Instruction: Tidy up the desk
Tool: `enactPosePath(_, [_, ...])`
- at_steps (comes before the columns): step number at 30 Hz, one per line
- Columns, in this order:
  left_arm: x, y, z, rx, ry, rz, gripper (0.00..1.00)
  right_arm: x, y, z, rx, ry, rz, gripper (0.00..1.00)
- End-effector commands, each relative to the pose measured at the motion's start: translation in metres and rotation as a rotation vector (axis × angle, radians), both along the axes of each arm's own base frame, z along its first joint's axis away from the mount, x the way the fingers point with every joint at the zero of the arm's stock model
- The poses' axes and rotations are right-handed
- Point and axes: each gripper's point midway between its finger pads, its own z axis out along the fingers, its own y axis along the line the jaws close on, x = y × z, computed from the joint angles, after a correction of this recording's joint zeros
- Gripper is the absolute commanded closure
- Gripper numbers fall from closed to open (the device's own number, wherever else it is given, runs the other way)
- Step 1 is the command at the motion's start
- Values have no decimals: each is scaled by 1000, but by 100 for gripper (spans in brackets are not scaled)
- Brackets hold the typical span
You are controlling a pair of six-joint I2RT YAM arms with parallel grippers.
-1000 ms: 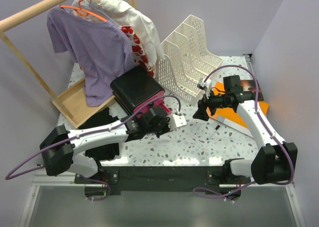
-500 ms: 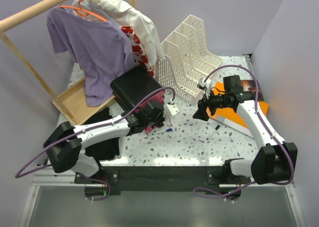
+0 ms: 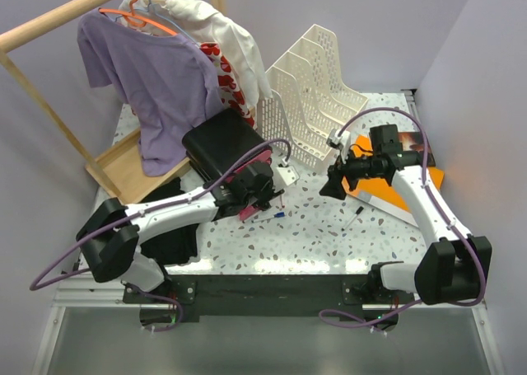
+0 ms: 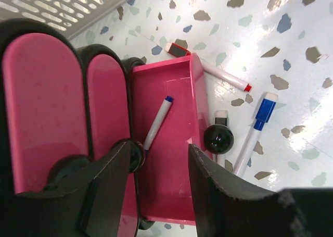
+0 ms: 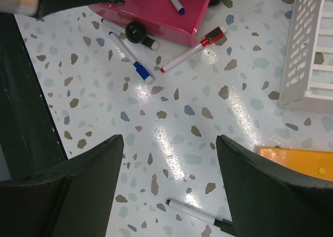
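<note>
While the left pincer point(image 4: 160, 152) hangs spread and empty over an open pink tray point(image 4: 179, 99), the right pincer point(image 5: 167, 143) hovers even wider, gripping nothing, above the bare counter point(image 5: 177, 122). The counter, glossy white with dark terrazzo flecks, fills the centre of the overhead view, from the arm bases at the bottom to a wooden clothes rail point(image 3: 58, 16) at upper left.

Clutter rings the tray. The tray is smooth, shiny and rectangular, and one blue-tipped white marker point(image 4: 157, 121) lies slantwise inside it. At the left of the left wrist view, two rounded pink lobes point(image 4: 36, 101) rimmed in black adjoin it. To its right on the counter lie a red-tipped marker point(image 4: 225, 76), a blue-capped marker point(image 4: 258, 123) and a black-capped marker, which sits just under the black ball knob on the tray wall.

Overhead, a black boxy case point(image 3: 221, 142) sits just behind the tray. A white perforated file rack point(image 3: 309, 78) stands at upper centre. An orange folder point(image 3: 430, 180) lies at the right edge, partly under the right arm point(image 3: 424, 202). A thin black pen point(image 3: 356, 217) lies alone at lower centre-right. A purple shirt point(image 3: 156, 86) and a white garment point(image 3: 218, 25) hang from the rail. The left arm point(image 3: 165, 216) stretches across a dark cloth point(image 3: 177, 243) at lower left.
</note>
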Motion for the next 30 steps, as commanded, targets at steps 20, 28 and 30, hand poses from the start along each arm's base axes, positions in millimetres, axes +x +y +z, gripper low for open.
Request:
enactPosePath(20, [-60, 96, 138, -509, -315, 106, 0, -49, -38, -41, -240, 95, 245, 1])
enactPosePath(28, [-57, 106, 125, -447, -313, 141, 0, -41, -92, -101, -592, -160, 625, 1])
enactPosePath(30, [-57, 108, 125, -441, -316, 152, 0, -30, -99, -107, -642, -202, 678, 1])
